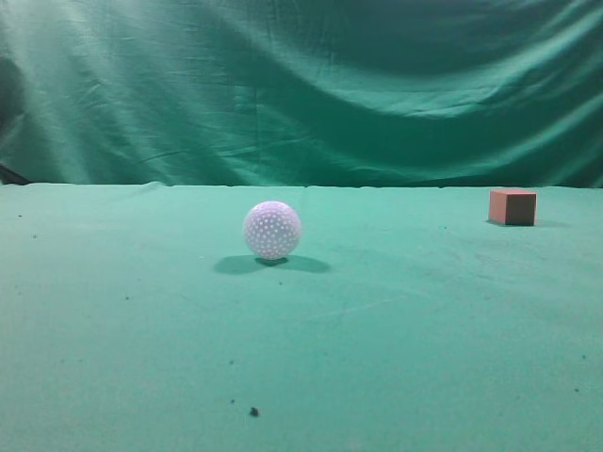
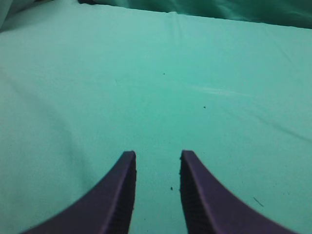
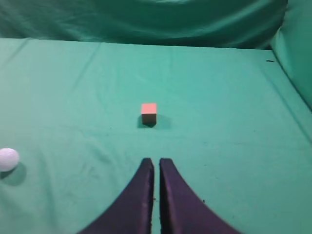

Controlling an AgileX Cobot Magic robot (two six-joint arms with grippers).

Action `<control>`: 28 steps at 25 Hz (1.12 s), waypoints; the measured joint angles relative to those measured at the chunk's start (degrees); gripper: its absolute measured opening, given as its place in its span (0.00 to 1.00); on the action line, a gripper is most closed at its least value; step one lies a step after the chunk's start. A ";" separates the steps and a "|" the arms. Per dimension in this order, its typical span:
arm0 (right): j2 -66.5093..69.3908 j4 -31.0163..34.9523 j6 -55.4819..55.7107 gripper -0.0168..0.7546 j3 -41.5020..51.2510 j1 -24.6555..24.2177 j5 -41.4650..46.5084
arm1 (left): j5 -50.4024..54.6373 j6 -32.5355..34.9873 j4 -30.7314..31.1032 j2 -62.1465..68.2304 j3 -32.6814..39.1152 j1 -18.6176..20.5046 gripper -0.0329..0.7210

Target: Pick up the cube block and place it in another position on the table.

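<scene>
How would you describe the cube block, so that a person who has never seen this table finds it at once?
Start from the wide table covered in teal-green cloth, and look toward its far right side in the exterior view. There the cube block sits alone, well apart from the white dimpled ball near the middle. It is small, reddish-brown and sharp-edged, while the ball is round and white.

We see the cube block (image 1: pixel 513 206), a small salmon-pink cube with sharp edges, sitting flat and upright at the far right of the exterior frame (just above centre in the right wrist view (image 3: pixel 148 113)), alone on the speckled teal-green table (image 1: pixel 396 348), casting a small shadow.
</scene>
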 joint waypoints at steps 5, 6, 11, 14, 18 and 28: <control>-5.64 -1.67 0.00 0.02 12.54 -6.00 -8.99 | 0.00 0.00 0.00 0.00 0.00 0.00 0.39; -7.79 -1.28 0.00 0.02 15.28 -7.53 -10.51 | 0.00 0.00 0.00 0.00 0.00 0.00 0.39; -17.69 0.92 0.73 0.02 26.95 -14.03 -15.56 | 0.00 0.00 0.00 0.00 0.00 0.00 0.39; -18.51 1.50 1.95 0.02 31.82 -15.57 -17.15 | 0.00 0.00 0.00 0.00 0.00 0.00 0.39; -18.51 2.37 2.73 0.02 32.84 -15.57 -19.14 | 0.00 0.00 0.00 0.00 0.00 0.00 0.39; -18.51 2.69 2.73 0.02 32.84 -15.68 -19.77 | 0.00 0.00 0.00 0.00 0.00 0.00 0.39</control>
